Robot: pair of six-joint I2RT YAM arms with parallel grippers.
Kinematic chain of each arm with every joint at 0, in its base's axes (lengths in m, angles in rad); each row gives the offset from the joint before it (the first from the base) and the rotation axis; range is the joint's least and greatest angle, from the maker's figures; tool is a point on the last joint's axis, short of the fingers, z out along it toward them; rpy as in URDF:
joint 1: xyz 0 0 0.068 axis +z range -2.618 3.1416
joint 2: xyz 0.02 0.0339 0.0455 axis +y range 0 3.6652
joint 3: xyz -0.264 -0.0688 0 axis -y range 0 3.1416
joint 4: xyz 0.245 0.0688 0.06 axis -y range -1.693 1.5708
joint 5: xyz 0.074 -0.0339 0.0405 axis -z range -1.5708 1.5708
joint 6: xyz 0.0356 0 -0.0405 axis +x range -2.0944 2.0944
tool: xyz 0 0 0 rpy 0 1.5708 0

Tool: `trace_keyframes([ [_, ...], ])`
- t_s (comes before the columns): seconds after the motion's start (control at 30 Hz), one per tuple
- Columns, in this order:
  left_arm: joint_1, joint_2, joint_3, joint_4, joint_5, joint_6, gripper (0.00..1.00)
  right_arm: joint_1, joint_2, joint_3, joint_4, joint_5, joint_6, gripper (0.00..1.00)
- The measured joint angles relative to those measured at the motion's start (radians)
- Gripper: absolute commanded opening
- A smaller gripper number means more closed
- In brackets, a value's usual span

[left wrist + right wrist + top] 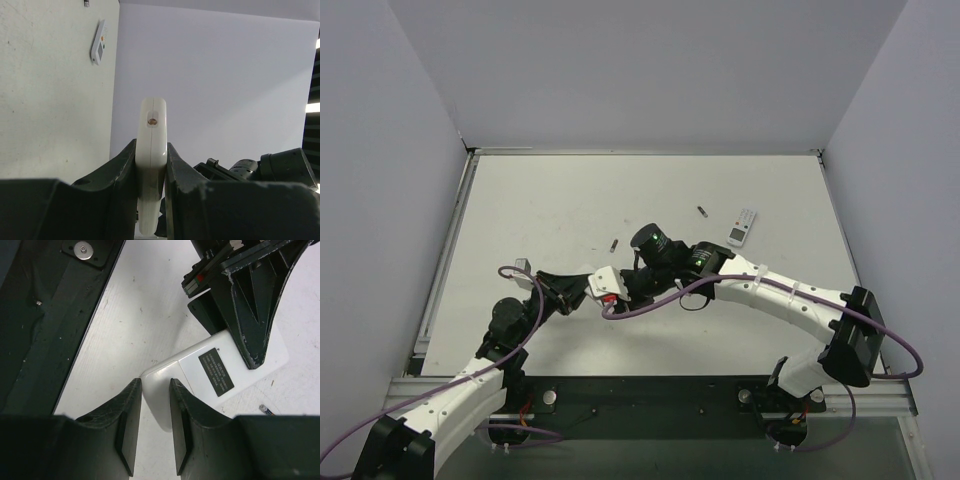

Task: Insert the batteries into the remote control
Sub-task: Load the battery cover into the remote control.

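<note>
Right wrist view: the remote control (192, 382) is seen from its plain white back, with a dark label (216, 372) on it. It is pinched tight through its thin side by the left gripper (152, 145), close to one end. It seems to be held well above the table (130, 325).

The long side of the remote control runs from that grip straight toward the right gripper (155, 385). The other end, where a thin line marks off the lid (160, 377), is set between the right jaws. The jaws are parted just enough for that end. It cannot be told if the end is being squeezed or if the jaws are only standing beside it.

The right gripper is judged to be the nearer one for the lid. The lid is judged to be shut, and it likely needs to be slid off along the long side.

The batteries are likely the two small dark cylinders on the table. A small dark cylinder (266, 410) is seen on the table just beside the remote control. A white-faced remote (743, 227) is seen well apart from the remote control, off to its far right.
</note>
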Motion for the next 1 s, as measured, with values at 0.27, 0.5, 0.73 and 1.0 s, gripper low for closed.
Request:
trace_keyframes([
  [0.27,0.0,0.013,0.0,-0.004,-0.019,0.012,0.0,-0.012,0.003,-0.028,0.044,-0.013,0.001,0.25],
  [0.5,-0.002,0.021,0.0,-0.003,-0.027,0.016,0.0,-0.019,0.013,-0.033,0.063,-0.028,0.008,0.26],
  [0.73,-0.011,0.014,0.0,-0.003,-0.023,0.087,0.0,0.003,0.0,-0.036,0.068,0.016,0.064,0.39],
  [1.0,-0.026,0.076,0.0,0.0,0.005,0.285,0.0,0.014,-0.124,-0.069,0.115,0.125,0.29,0.91],
])
